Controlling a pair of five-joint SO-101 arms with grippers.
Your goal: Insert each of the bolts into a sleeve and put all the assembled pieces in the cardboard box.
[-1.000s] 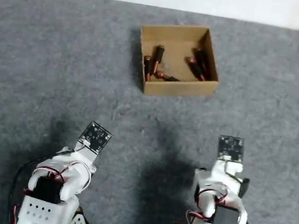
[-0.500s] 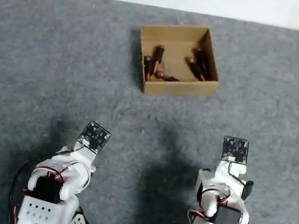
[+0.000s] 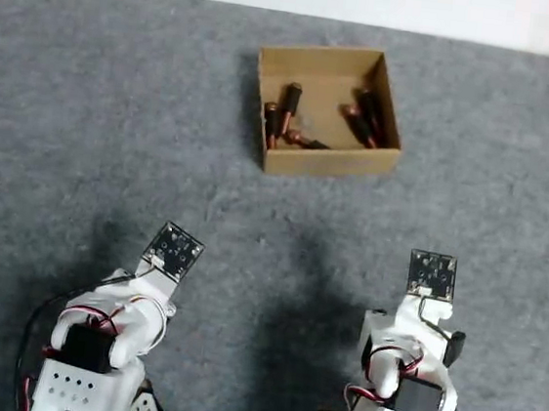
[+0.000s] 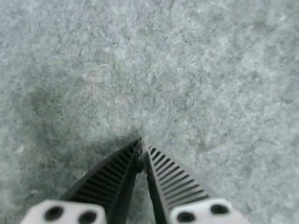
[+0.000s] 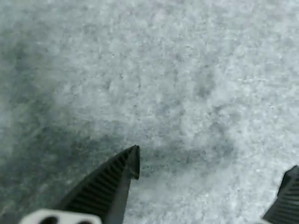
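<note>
Cardboard box [image 3: 330, 160] at the far side of the grey tabletop [image 3: 89, 98], well apart from both arms and ahead of the gap between them. Inside it, dark copper-ended assembled pieces [image 3: 286, 114] in two clusters, one toward each side wall, perhaps six in all, too small to count surely. Left gripper [image 4: 142, 156] pressed together at the tips, low over the tabletop. Right gripper [image 5: 212, 161] spread wide, likewise over the tabletop, far from the box.

Soft even light, diffuse shadows on the grey carpet [image 3: 89, 98]
</note>
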